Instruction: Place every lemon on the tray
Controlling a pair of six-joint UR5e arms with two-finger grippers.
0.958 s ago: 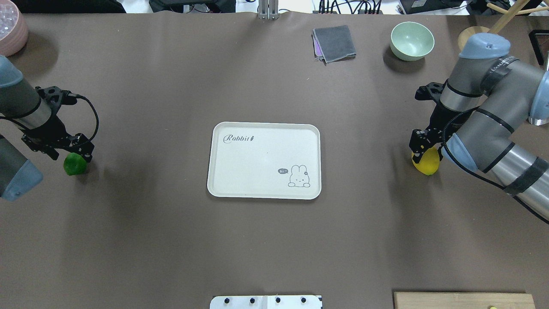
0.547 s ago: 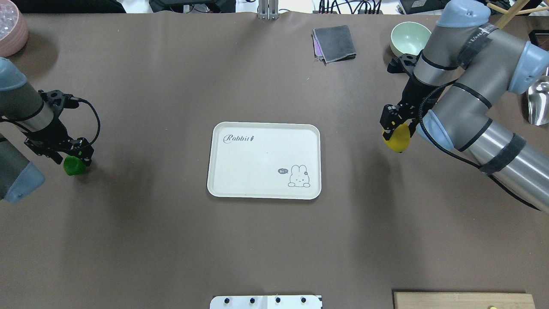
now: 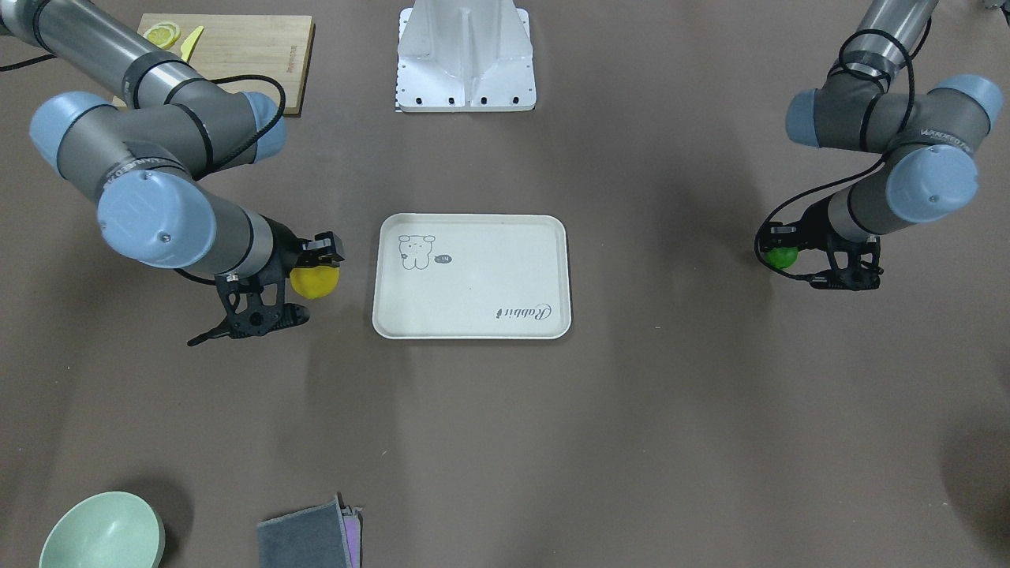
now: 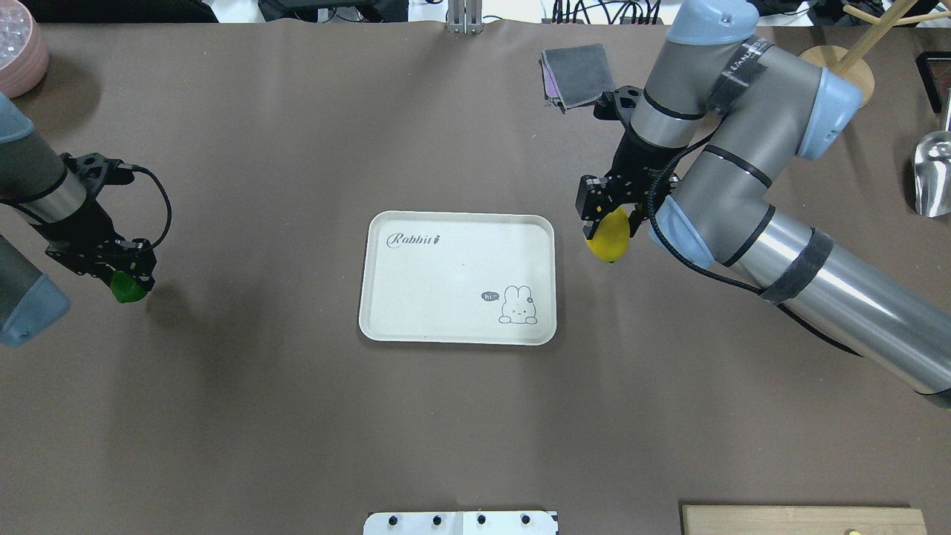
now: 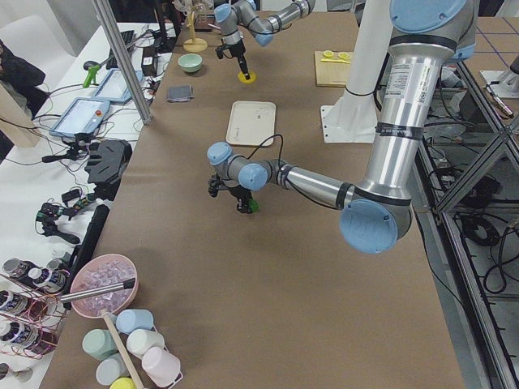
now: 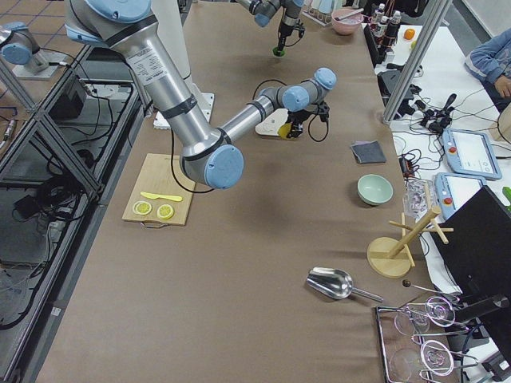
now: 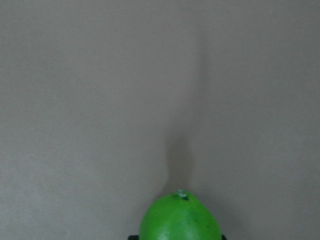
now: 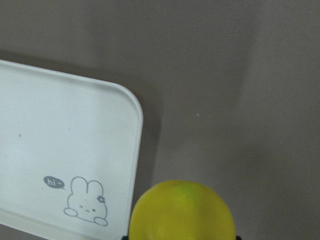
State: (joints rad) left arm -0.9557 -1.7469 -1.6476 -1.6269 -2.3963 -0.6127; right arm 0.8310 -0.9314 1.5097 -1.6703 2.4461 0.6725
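The cream-white tray lies at the table's middle, with nothing on it. My right gripper is shut on the yellow lemon and holds it above the table just right of the tray's far right corner. The right wrist view shows the lemon beside the tray's rim. My left gripper is shut on the green lemon far left of the tray, low over the table. The left wrist view shows this lemon over bare table.
A grey cloth lies at the far side, next to my right arm. A mint bowl sits to the right of it. A wooden cutting board with lemon slices is near the robot's base. A pink bowl and a metal scoop stand at the table's ends.
My right arm has lifted the yellow lemon off the table and carried it left, up to the tray's right edge. My left gripper has stayed in place on the green lemon.
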